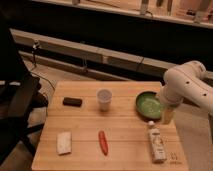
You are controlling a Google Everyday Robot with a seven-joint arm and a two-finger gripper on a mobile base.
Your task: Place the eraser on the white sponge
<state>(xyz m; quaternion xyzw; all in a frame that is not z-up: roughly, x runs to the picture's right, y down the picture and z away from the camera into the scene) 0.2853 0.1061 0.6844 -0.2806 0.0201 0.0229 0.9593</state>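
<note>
The white arm [186, 82] bent downward at the wooden table's [125, 147] right edge. Its gripper [168, 116] hung beside a green bowl [149, 105]; whether it was open could not be told. The eraser [72, 102] lay at the far left, apart from the white sponge [64, 142].

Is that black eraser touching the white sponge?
Apart: the camera view shows bare table between eraser and sponge; the pincer hangs by the green bowl.

White arm [187, 82], yellowish gripper [168, 117] at right

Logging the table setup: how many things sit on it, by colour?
Black: 1, eraser
White: 2, white sponge, tube
Pale grey: 1, cup
Red: 1, chili-shaped thing
Green: 1, bowl
Total: 6
The gripper hangs beside the bowl, at the table right edge.
</note>
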